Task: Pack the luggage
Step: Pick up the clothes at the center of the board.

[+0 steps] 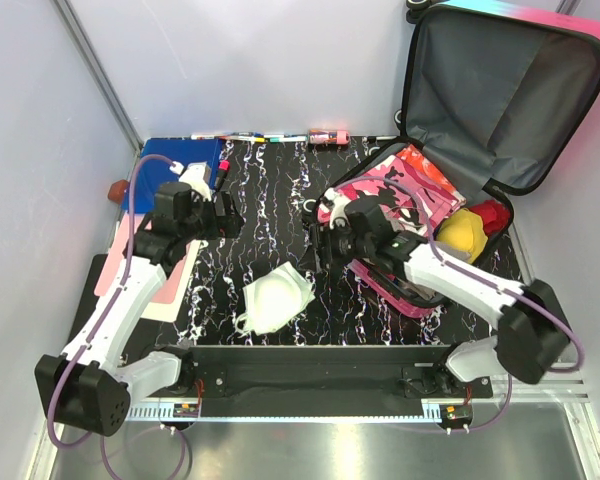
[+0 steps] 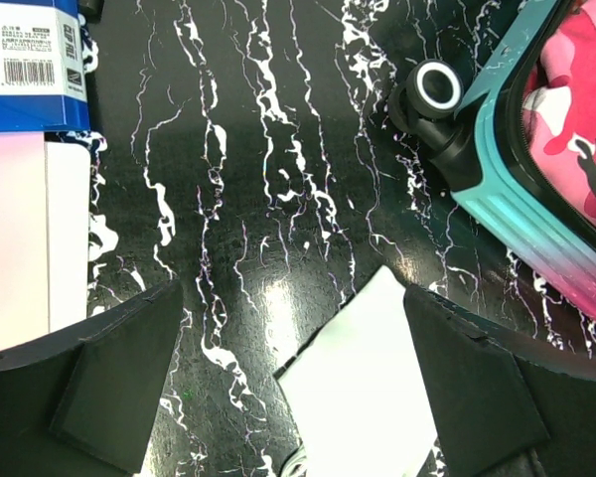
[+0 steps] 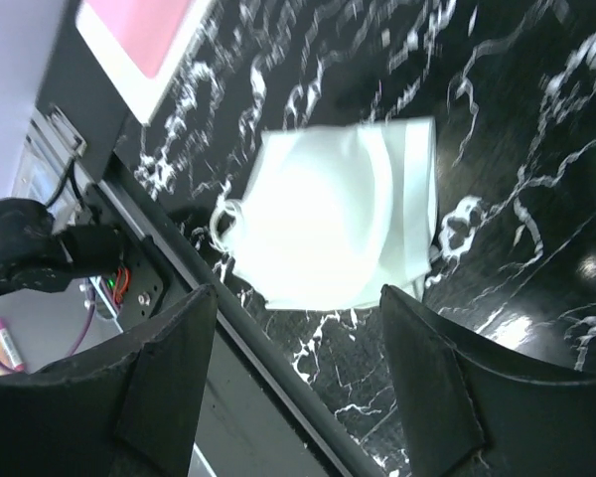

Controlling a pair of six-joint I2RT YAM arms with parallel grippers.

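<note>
The luggage (image 1: 500, 90) stands open at the back right, its grey-lined lid upright. Its base holds a pink camouflage cloth (image 1: 400, 195), a yellow item (image 1: 462, 232) and a red item (image 1: 490, 213). A white face mask (image 1: 273, 300) lies on the black marbled mat in front. My left gripper (image 1: 223, 215) is open and empty, left of the mat's middle. In the left wrist view (image 2: 293, 397) the mask's corner (image 2: 363, 378) lies below the open fingers, with the luggage's wheel (image 2: 437, 87) and teal shell (image 2: 517, 219) at right. My right gripper (image 1: 322, 240) is open, by the luggage's left edge. In its wrist view (image 3: 298, 388) it hovers near the mask (image 3: 328, 224).
A flat blue folder (image 1: 185, 160) and a pink-and-white pad (image 1: 120, 270) lie at the left under the left arm. Markers (image 1: 245, 137) and a small pink item (image 1: 328, 135) line the back edge. A dark red object (image 1: 117, 189) sits by the left wall.
</note>
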